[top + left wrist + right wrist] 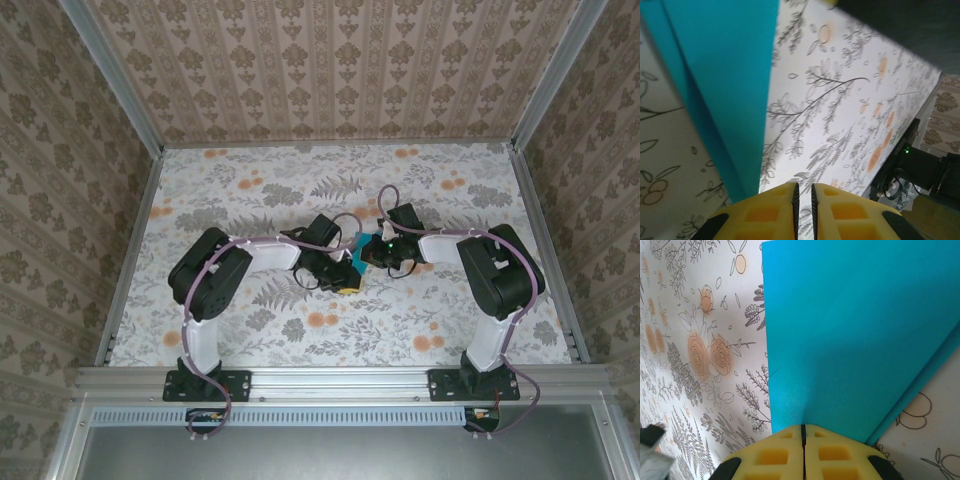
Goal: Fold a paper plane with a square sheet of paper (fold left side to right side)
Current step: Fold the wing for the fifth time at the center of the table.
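I see both claws meeting mid-tabletop (250,330) with the blue paper (356,258) between them. My right claw (803,432) is clenched on the folded sheet's tip, its layers fanning away. My left claw (803,192) looks nearly closed, apparently pinching nothing, with the paper's edge just beside its left finger (765,212).

Lab test cell — aluminium frame (340,384), wallpapered panels (340,65), floral-covered table (250,195).
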